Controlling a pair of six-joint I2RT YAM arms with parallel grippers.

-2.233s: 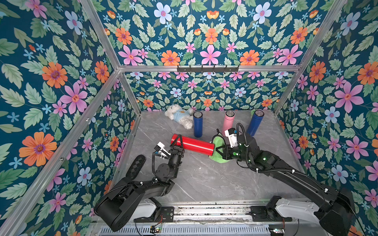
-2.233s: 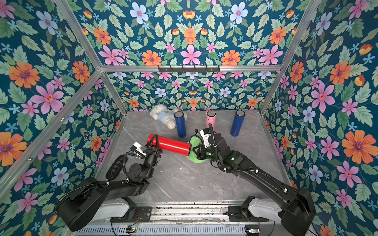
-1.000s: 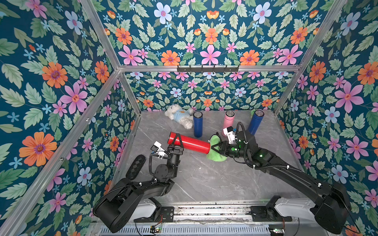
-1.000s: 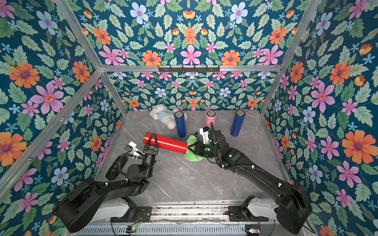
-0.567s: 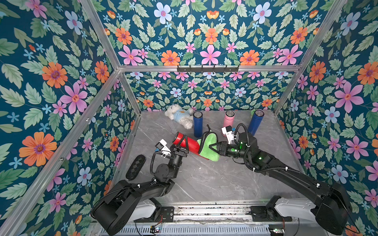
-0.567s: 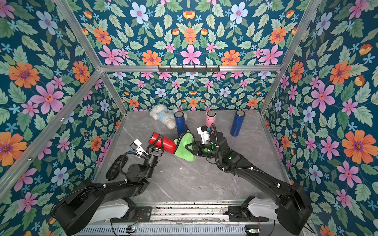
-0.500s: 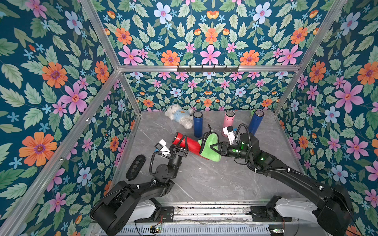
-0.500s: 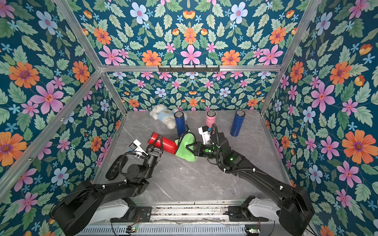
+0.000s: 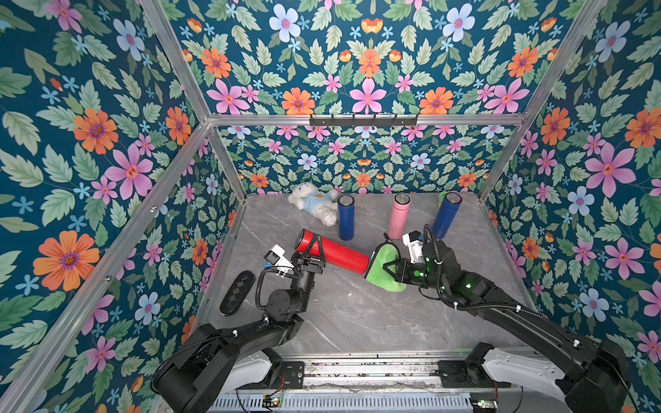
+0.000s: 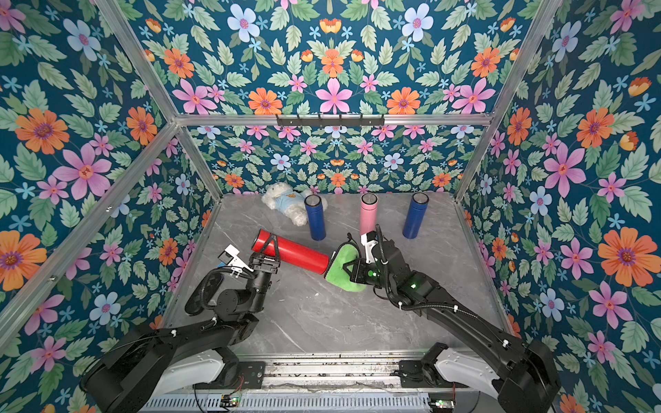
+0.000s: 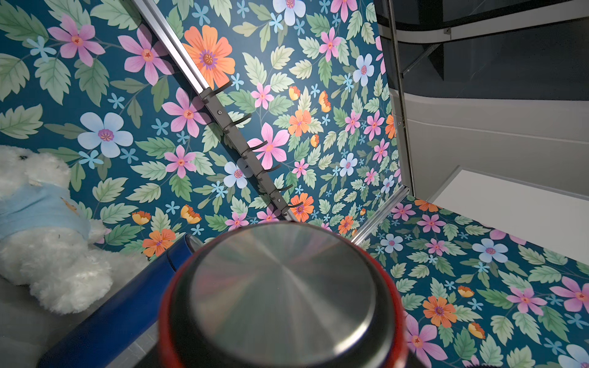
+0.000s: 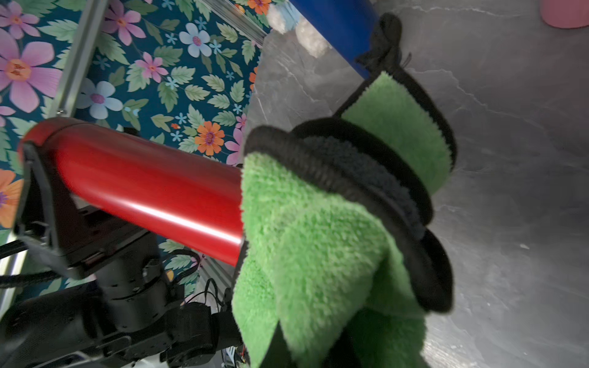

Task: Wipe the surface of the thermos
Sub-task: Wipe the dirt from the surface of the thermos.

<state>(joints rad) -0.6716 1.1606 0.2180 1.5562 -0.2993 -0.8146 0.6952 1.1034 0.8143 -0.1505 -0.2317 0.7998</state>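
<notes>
A red thermos [image 9: 334, 253] [image 10: 295, 252] hangs level above the grey tabletop in both top views. My left gripper [image 9: 312, 247] [image 10: 269, 246] is shut on it near its left end, black fingers straddling the body. The left wrist view shows only its steel end [image 11: 283, 286]. My right gripper [image 9: 389, 267] [image 10: 346, 269] is shut on a green cloth [image 9: 384, 258] [image 10: 340, 267] with black edging. The cloth is at the thermos's right end. In the right wrist view the cloth [image 12: 318, 239] hides that end of the thermos [image 12: 143, 181] and my own jaws.
Two blue thermoses [image 9: 346, 218] [image 9: 445, 216] and a pink one [image 9: 400, 216] stand upright near the back wall. A white plush bear [image 9: 313, 205] lies at the back left. A black oval pad [image 9: 236, 291] rests at the left edge.
The right gripper slid the green cloth left along the red thermos towards the left gripper, then back to its right end. The left gripper kept its hold.
</notes>
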